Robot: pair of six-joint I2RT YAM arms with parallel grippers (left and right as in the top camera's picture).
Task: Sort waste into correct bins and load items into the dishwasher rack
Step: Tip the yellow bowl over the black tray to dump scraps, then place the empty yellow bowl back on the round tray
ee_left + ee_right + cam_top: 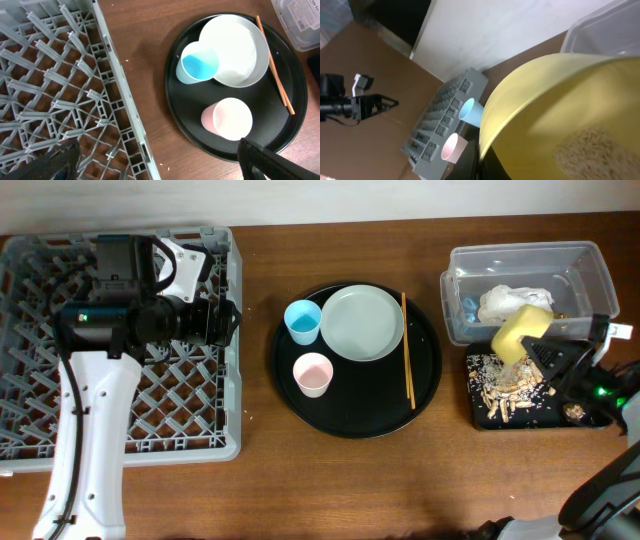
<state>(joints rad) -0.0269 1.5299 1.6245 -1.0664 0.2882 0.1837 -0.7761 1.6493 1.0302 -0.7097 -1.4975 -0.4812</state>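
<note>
Since the tilted bowl (520,332) is looking light, stiff and slick, the right gripper (541,352) is pinching its rim over the tray (476,417).

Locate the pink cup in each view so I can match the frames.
Overhead: pink cup, centre, lower left on the round black tray.
Left wrist: cup at lower right of centre.
Right wrist: cup at bottom, left of centre.
Shared landmark: light-blue cup beside it.

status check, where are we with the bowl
Left end effector open over rack edge. Right end effector shut on yellow bowl, tipped over black tray holding scraps. Plate, blue cup, pink cup, chopsticks on round tray. Nothing blocking.
</note>
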